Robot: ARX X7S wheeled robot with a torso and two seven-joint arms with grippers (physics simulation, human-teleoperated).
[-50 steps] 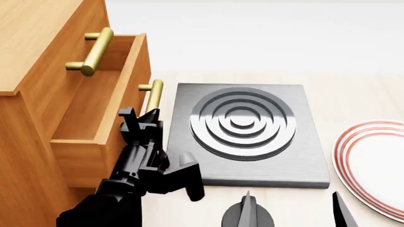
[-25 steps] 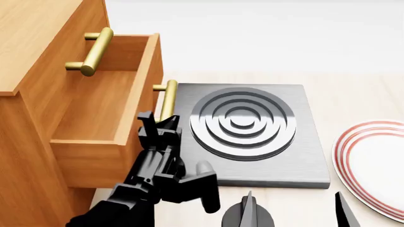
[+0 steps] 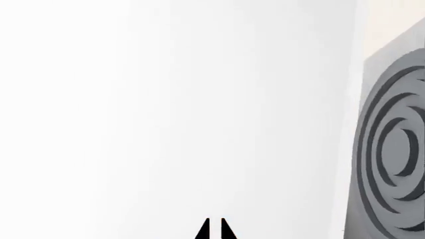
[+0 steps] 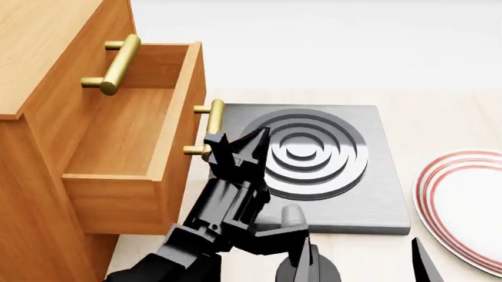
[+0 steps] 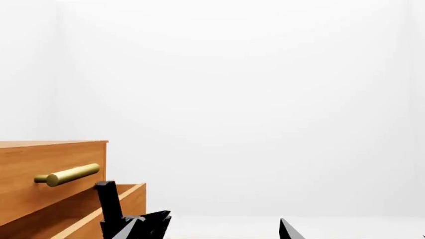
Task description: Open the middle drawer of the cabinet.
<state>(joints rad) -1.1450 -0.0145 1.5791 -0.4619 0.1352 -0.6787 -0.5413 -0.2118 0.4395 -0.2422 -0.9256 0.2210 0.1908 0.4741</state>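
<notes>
Head camera looks down on cabinet (image 4: 47, 106) and hotplate (image 4: 314, 170); wrist cameras face the wall.

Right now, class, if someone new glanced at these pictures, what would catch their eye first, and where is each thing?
The middle drawer juts out of the tall orange-brown cabinet at the head view's left, its inside bare. The black left hand sits beside the drawer's brass handle, over the edge of the grey hotplate with its concentric rings. A red-rimmed white plate lies at far right.
</notes>
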